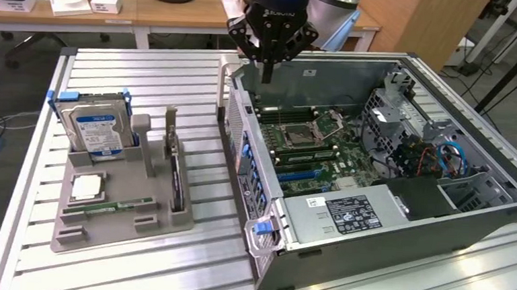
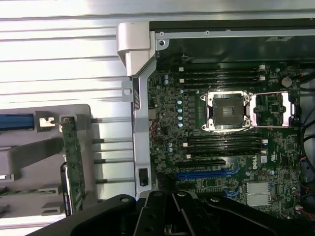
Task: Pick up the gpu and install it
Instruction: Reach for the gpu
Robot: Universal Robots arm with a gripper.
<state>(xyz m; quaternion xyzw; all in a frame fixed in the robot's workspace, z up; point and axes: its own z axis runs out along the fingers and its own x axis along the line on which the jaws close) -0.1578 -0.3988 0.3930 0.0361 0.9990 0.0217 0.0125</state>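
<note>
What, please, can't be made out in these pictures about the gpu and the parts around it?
- gpu, exterior view: stands edge-on in the gray holder, so its faces can't be judged.
- motherboard, wrist view: some slots lie behind the black body of the gripper.
- hard drive label, exterior view: print too small to read.

Open computer case (image 1: 396,251) beside a grey parts holder (image 1: 119,227).
Hard drive (image 1: 97,132) stands upright in it; seemingly a memory stick (image 1: 106,208) lies flat.
</note>
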